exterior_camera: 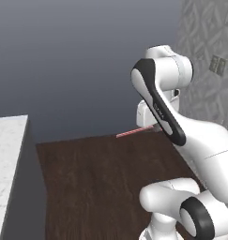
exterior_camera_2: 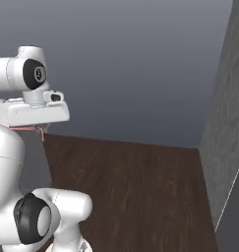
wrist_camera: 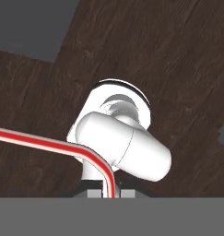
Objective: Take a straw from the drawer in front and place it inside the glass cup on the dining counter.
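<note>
My gripper (wrist_camera: 109, 192) is shut on the straw (wrist_camera: 44, 142), a thin red one with pale edges. In the hand view the straw runs in from the left and curves down between the fingertips. In the left base view the straw (exterior_camera: 133, 132) sticks out level to the left of the raised hand, high above the floor. In the right base view a short red piece of straw (exterior_camera_2: 25, 128) shows under the hand. A corner of the white marble dining counter (exterior_camera: 6, 159) lies at the left edge. The drawer and the glass cup are out of view.
Dark wooden floor (exterior_camera: 96, 183) spreads below the arm. A plain grey wall (exterior_camera_2: 140, 64) stands ahead. A textured grey wall (exterior_camera_2: 224, 123) closes the right side, with a small wall plate (exterior_camera: 217, 64) on it.
</note>
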Available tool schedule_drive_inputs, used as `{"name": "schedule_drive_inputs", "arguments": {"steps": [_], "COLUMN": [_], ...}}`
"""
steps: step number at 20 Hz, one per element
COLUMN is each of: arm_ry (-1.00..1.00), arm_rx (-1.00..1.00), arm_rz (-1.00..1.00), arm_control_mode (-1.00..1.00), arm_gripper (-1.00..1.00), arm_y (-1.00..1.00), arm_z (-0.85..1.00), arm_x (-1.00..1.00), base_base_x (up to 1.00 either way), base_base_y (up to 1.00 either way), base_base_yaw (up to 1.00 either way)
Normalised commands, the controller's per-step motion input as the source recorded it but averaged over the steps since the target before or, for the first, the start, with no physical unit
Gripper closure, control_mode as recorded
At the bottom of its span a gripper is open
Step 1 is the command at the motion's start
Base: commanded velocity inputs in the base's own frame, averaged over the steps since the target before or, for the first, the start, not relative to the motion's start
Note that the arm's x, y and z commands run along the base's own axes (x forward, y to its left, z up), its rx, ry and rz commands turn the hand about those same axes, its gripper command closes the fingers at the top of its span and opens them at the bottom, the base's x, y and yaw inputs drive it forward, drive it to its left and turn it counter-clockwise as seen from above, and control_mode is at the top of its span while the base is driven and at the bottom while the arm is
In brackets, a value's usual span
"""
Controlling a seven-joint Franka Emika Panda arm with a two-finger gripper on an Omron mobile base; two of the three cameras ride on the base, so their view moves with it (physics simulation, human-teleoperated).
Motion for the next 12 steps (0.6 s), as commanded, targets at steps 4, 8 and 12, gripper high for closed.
{"name": "schedule_drive_inputs", "arguments": {"steps": [4, 8, 12], "arm_ry": [0.00, 0.00, 0.00], "arm_rx": [0.00, 0.00, 0.00], "arm_rz": [0.00, 0.00, 0.00], "arm_control_mode": [1.00, 1.00, 1.00], "arm_gripper": [1.00, 1.00, 1.00], "arm_y": [0.00, 0.00, 0.00], "arm_z": [0.00, 0.00, 0.00], "arm_x": [0.00, 0.00, 0.00], "base_base_x": [1.00, 1.00, 1.00], "base_base_y": [-0.32, -0.44, -0.53], "base_base_yaw": [0.54, 0.52, 0.50]}}
